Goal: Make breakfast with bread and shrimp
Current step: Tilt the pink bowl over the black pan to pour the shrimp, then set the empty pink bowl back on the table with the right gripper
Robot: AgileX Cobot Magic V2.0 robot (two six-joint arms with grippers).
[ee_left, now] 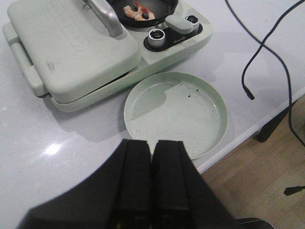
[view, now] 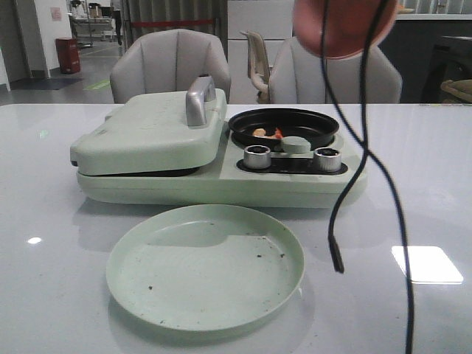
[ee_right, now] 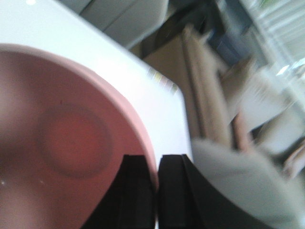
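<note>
Pale green breakfast maker (view: 169,158) sits on the white table (view: 59,280), lid down, well beyond the left gripper (ee_left: 152,157), whose fingers are slightly apart. Just ahead of that gripper lies a green plate (ee_left: 209,102). Shrimp (ee_left: 138,10) rest in the maker's black pan (view: 284,127), far from it. Right gripper (ee_right: 156,183) pinches the pink bowl (ee_right: 71,138) rim, raised above the pan
</note>
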